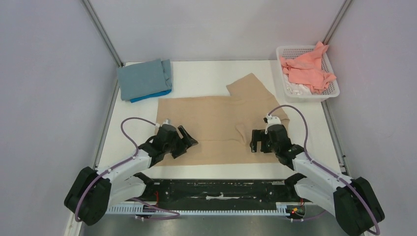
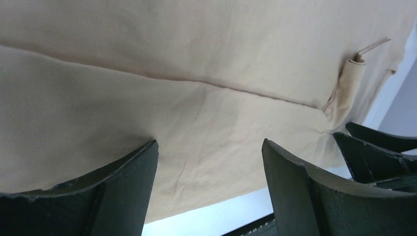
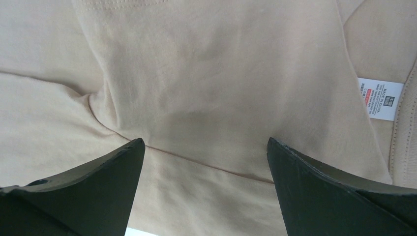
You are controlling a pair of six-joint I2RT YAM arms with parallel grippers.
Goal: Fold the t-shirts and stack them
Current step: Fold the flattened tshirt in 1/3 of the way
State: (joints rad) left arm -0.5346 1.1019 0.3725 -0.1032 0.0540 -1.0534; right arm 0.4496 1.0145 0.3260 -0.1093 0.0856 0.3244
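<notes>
Left pincer (image 1: 189, 140): jaws wide, empty, low over near edge of beige shirt (image 1: 216, 123). Right pincer (image 1: 255, 140): same, wide, nothing held, by collar end. Beige shirt spread mid-tabletop (image 1: 206, 73), one sleeve sticking out far side. Grey-blue shirt (image 1: 143, 78) folded far left; pink shirt (image 1: 307, 69) in basket (image 1: 335, 91). We judge: folding beige shirt under way. Next: both pincers drop, pinch near edge, carry it across evenly.

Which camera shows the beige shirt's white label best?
The right wrist view: the white label sits close and sharp on the beige shirt. The top view shows no label; the left wrist shows only cloth.
</notes>
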